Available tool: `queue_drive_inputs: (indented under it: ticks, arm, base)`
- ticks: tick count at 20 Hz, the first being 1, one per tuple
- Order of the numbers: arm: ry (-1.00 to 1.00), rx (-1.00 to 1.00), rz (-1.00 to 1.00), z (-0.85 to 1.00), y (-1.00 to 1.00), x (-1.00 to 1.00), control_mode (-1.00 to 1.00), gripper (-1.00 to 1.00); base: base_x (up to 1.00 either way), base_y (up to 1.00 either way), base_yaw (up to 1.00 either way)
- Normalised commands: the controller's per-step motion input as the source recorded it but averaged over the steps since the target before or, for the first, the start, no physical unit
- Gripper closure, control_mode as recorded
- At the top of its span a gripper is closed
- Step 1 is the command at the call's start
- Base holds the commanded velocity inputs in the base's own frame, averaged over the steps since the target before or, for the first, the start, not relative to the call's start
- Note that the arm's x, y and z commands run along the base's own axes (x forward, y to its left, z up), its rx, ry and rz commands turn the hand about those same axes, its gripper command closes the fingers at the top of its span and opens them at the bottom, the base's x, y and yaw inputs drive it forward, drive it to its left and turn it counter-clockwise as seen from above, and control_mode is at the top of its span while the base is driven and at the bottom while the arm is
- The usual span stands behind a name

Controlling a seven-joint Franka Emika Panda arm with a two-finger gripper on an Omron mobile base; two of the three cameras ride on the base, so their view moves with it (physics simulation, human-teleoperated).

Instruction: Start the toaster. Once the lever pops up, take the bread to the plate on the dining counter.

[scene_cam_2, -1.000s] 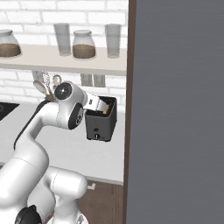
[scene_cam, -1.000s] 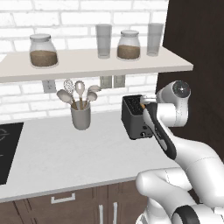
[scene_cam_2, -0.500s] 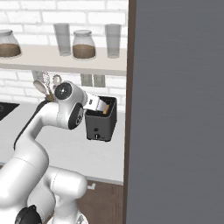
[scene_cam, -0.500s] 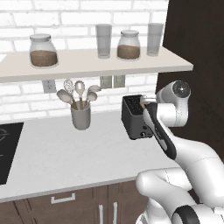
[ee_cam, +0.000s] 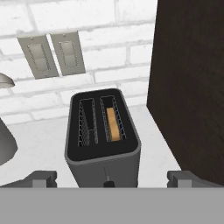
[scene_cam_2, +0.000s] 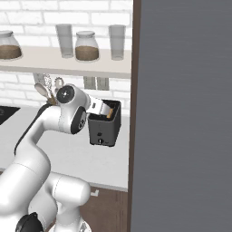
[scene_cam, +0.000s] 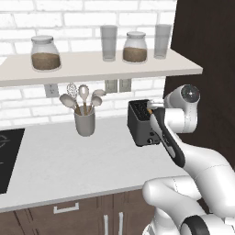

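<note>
Small boxy dark grey two-slot toaster [ee_cam: 103, 142] sits centre of the hand view, right of centre in the left base view [scene_cam: 142, 123], centre in the right base view [scene_cam_2: 104, 123], on the white worktop surface [scene_cam: 69, 160] by the white brick wall. Pale tan bread slice [ee_cam: 113, 124] stands on edge inside the right-hand slot as seen in the hand view; left slot empty. A small knob shows low on the toaster's front face.

End effector [ee_cam: 111, 178] hovers just above and in front of the toaster, fingers spread wide on either side of the toaster front, gripping nothing; finger tips at lower left and lower right of the hand view.

Dark brown tall cabinet panel [ee_cam: 190, 78] just right of the toaster. Two grey wall switches [ee_cam: 51, 54] upper left of the hand view. Grey utensil cup with spoons and whisk [scene_cam: 84, 117] left of the toaster, well apart. Shelf [scene_cam: 96, 66] above carries two lidded glass jars and two empty glasses. Black cooktop [scene_cam: 8, 158] at left edge.
</note>
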Motion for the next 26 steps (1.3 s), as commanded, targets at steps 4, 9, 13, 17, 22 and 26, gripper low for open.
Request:
queue_drive_inputs:
  ticks: [4, 9, 13, 17, 22, 26]
  arm:
    - [0.0, 0.0, 0.0, 0.0, 0.0, 0.0, -1.0, -1.0]
    - [0.0, 0.0, 0.0, 0.0, 0.0, 0.0, -1.0, -1.0]
    - [0.0, 0.0, 0.0, 0.0, 0.0, 0.0, -1.0, -1.0]
    - [0.0, 0.0, 0.0, 0.0, 0.0, 0.0, -1.0, -1.0]
    - [0.0, 0.0, 0.0, 0.0, 0.0, 0.0, -1.0, -1.0]
    - [0.0, 0.0, 0.0, 0.0, 0.0, 0.0, -1.0, -1.0]
  base:
    - [0.0, 0.0, 0.0]
    - [0.0, 0.0, 0.0]
    - [0.0, 0.0, 0.0]
    - [0.0, 0.0, 0.0]
    - [0.0, 0.0, 0.0]
    - [0.0, 0.0, 0.0]
